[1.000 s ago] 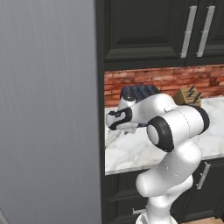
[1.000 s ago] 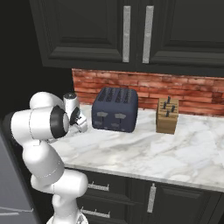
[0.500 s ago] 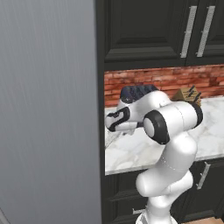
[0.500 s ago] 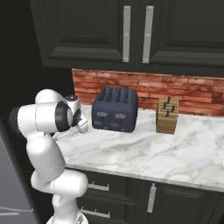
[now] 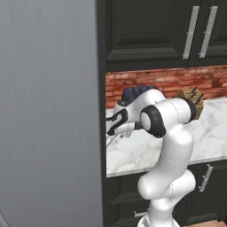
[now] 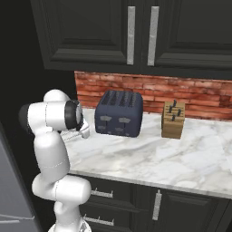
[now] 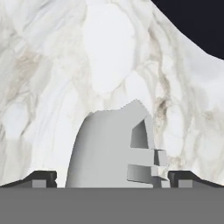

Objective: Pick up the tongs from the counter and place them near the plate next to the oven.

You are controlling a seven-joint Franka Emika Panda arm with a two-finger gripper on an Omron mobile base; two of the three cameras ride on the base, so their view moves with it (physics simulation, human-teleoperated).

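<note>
In the left base view your end effector (image 5: 114, 133) is open over the tongs (image 5: 111, 138) on the counter (image 5: 142, 148), at its left end. In the right base view they (image 6: 72, 132) lie left of the toaster (image 6: 118, 113). The hand view shows the tongs (image 7: 114, 148) filling the gap between the fingertips (image 7: 41, 178). I judge them light, stiff and slippery; grip mid-length.

We saw a red brick backsplash (image 6: 149, 90), dark upper cabinets (image 6: 140, 31) with silver handles, a tall grey panel (image 5: 48, 111) at left.
</note>
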